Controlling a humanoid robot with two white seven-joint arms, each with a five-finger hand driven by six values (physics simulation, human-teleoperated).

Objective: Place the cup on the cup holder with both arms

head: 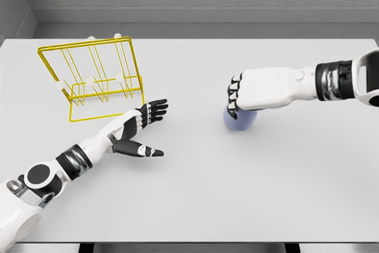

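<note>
A pale lavender cup [238, 120] stands on the white table [237, 194], right of the middle. My right hand [241, 100] comes in from the right edge and sits over the cup's top, fingers curled around it and hiding its rim. The yellow wire cup holder [92, 75] with white-tipped pegs stands tilted at the back left. My left hand [145, 128] lies low over the table just in front and to the right of the holder, fingers spread, thumb out, holding nothing.
A grey wall runs along the table's far edge and a side wall stands at the far left. The table's front edge crosses the bottom of the picture.
</note>
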